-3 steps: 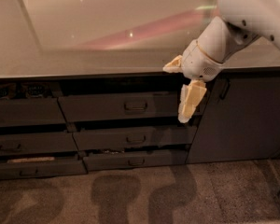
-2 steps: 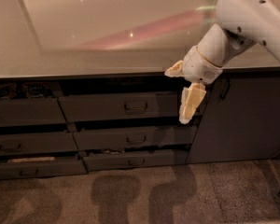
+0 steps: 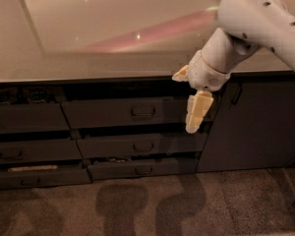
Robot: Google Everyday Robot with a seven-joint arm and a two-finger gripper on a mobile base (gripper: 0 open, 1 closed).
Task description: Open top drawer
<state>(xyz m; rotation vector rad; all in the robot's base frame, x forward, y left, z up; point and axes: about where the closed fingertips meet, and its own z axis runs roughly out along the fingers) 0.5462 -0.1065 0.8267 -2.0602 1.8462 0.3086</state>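
pincer (image 3: 183, 102): cream, splayed, at right end | top drawer (image 3: 103, 113): flat, dark

It's dim in here, with a warm brownish cast. Soft light from above falls on the countertop (image 3: 88, 43), where a pinkish streak of glare runs toward its right edge beside a few bright specks. Under its front edge the top drawer (image 3: 113, 113) sits in deep shade. The pale gripper (image 3: 183, 102), fingers spread, hangs brightly lit just below that edge. Blurred shadow blobs lie on the grainy floor (image 3: 246, 200)
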